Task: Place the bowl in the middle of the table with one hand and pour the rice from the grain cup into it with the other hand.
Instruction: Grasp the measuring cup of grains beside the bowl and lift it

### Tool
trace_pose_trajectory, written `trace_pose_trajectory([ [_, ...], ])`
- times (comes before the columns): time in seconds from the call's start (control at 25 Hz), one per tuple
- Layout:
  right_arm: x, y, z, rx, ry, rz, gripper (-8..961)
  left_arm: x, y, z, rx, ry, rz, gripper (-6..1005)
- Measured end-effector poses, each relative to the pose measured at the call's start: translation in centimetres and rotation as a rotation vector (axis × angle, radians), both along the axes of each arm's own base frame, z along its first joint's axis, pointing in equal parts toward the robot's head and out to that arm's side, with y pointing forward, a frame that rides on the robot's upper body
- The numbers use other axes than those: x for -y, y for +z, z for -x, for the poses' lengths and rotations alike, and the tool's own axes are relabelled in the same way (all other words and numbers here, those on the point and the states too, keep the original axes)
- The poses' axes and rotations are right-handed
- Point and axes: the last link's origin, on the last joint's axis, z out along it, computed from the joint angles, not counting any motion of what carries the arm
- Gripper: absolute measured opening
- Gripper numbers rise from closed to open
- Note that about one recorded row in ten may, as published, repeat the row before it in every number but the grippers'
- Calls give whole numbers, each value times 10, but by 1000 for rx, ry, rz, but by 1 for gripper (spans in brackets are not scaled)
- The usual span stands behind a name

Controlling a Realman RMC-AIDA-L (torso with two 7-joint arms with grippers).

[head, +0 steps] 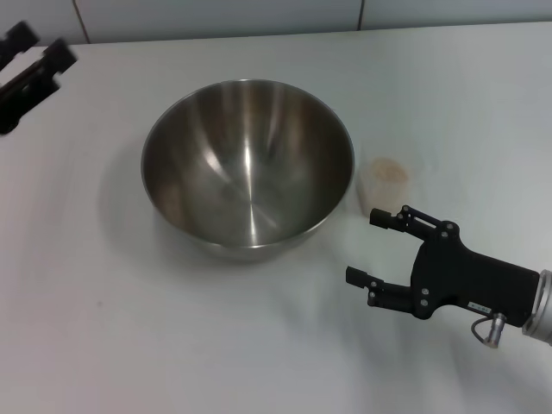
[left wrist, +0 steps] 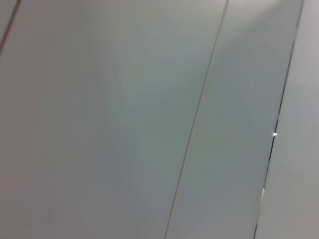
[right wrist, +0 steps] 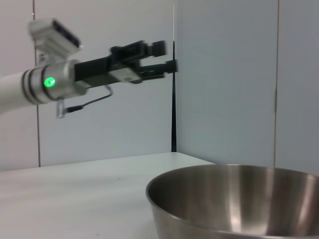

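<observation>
The steel bowl stands upright and empty in the middle of the white table. It also shows in the right wrist view. The small clear grain cup stands just right of the bowl, with pale rice inside. My right gripper is open and empty, low over the table in front of the cup, fingers pointing toward the bowl. My left gripper is open and empty, raised at the far left; it also shows in the right wrist view. The left wrist view shows only wall panels.
A pale panelled wall runs along the table's far edge. Bare tabletop lies in front of and to the left of the bowl.
</observation>
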Motion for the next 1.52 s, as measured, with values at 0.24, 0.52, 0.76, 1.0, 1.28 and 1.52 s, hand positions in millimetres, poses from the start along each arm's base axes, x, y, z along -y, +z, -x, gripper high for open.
trace_pose_trajectory([
  [0.24,-1,0,-1,4,-5,-2,826,52,-11,25,-57,-79,-160,841],
  [0.52,0,0,-1,3,-10,-4,826,80,-34,37,-193,-131,-187,841],
  [0.76,0,-1,-2,5,-18,-6,826,90,-55,44,-279,-152,-132,841],
  [1.0,0,-1,-3,8,-26,-8,827,95,-68,50,-337,-158,-51,841],
  [1.28,0,-1,-4,7,-29,-10,827,101,-77,58,-400,-149,-4,841],
  [1.52,7,-4,-5,-16,-52,-19,827,102,-78,60,-405,-140,2,841],
])
